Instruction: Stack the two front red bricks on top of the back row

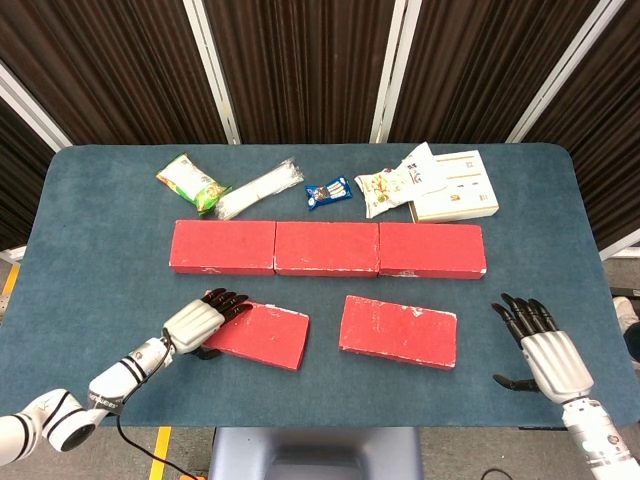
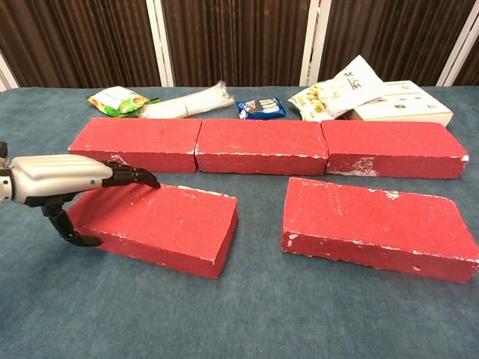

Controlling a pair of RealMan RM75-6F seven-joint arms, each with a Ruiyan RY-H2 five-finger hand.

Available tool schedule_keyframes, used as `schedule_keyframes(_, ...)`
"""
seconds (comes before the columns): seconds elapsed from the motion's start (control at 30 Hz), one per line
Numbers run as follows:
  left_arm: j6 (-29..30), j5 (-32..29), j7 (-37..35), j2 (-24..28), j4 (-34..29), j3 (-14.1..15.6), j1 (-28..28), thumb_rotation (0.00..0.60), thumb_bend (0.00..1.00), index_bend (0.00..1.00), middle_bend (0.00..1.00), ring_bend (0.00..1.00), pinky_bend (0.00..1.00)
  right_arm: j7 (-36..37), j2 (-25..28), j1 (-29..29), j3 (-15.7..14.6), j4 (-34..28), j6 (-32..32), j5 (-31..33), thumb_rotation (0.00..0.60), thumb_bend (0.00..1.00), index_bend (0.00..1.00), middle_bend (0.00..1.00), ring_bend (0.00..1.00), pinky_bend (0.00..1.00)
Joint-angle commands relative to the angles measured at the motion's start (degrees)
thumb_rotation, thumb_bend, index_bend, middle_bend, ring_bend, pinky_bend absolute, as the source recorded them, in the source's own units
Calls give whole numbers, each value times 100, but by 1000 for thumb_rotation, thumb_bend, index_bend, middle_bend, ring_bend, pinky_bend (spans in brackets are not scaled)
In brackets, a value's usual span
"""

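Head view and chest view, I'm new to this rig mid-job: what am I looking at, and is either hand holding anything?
The head view looks down on the blue table; the chest view looks across it from low at the front. Both belong to a two-armed robot with fingered hands. Three red bricks form the back row. Nearer lie the front left brick and front right brick. Behind are snack packets and a box. The left hand straddles the front left brick's end, fingers on top, thumb at the side; it looks unlifted. The right hand is open, holding nothing.
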Motion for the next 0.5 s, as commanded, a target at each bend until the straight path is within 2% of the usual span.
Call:
schedule_keyframes(0.03, -65, -54, 4, 5, -22, -5, -43, 600, 264, 0, 39, 0, 25, -12, -5, 10, -3, -2, -21, 4, 600, 97, 0, 0, 0, 0)
schedule_keyframes(0.1, -77, -81, 28, 7, -38, -5, -60, 600, 263, 0, 176, 50, 92, -14, -6, 12, -8, -6, -27, 0, 600, 97, 0, 0, 0, 0)
schedule_keyframes(0.13, -71, -88, 30, 9, -55, -2, -61, 600, 263, 0, 211, 78, 113, -12, -4, 12, -9, -8, -25, -2, 600, 97, 0, 0, 0, 0)
schedule_keyframes(0.23, 47, -69, 50, 1, -87, -1, -38, 600, 261, 0, 463, 316, 310, 6, 5, 3, -14, -12, 0, -19, 600, 97, 0, 0, 0, 0)
schedule_keyframes(0.3, 140, -51, 46, -10, -98, 1, -12, 600, 265, 0, 622, 488, 516, 20, 12, -2, -22, -13, 12, -35, 600, 97, 0, 0, 0, 0)
schedule_keyframes(0.4, 334, -6, 69, -37, -101, -2, 43, 600, 274, 0, 737, 626, 684, 45, 23, -8, -33, -14, 34, -65, 600, 97, 0, 0, 0, 0)
schedule_keyframes(0.5, 511, 37, 91, -19, -155, 3, 96, 600, 279, 0, 778, 676, 738, 79, 38, -15, -49, -13, 55, -102, 600, 97, 0, 0, 0, 0)
